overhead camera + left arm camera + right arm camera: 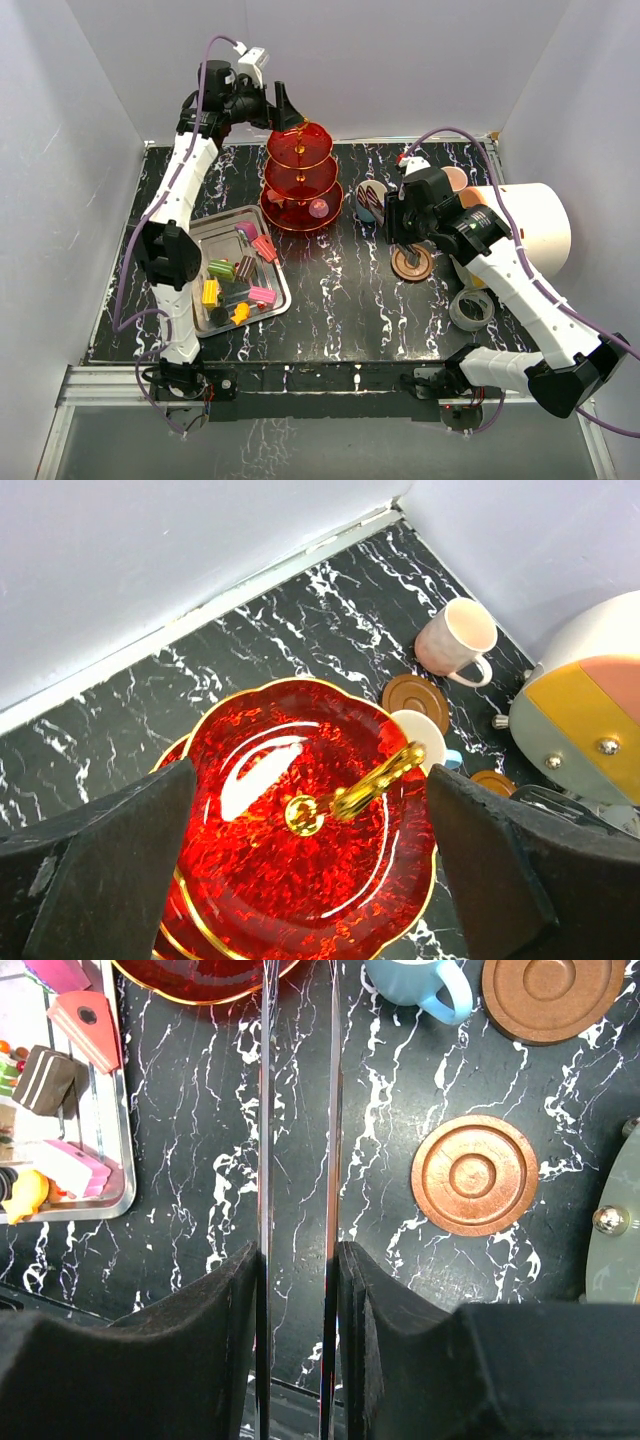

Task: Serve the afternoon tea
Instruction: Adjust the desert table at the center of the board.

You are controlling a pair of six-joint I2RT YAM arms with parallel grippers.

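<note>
The translucent red three-tier stand [300,170] with its gold rod [375,775] stands at the back middle. A pink sweet [318,208] lies on its bottom tier. My left gripper [287,108] is open above the top tier, fingers either side of the gold rod [310,815], touching nothing. My right gripper [392,218] is shut on thin shiny tongs [265,1110], pointing down at the table [297,1280]. The blue cup [415,980] and two brown saucers [473,1174] [553,990] lie by it. The pink cup [455,178] lies at the back right.
A silver tray [278,290] at the left holds several block sweets [262,246]. The big white cylinder [530,225] lies at the right, a tape roll [470,308] in front of it. White walls close the back and sides.
</note>
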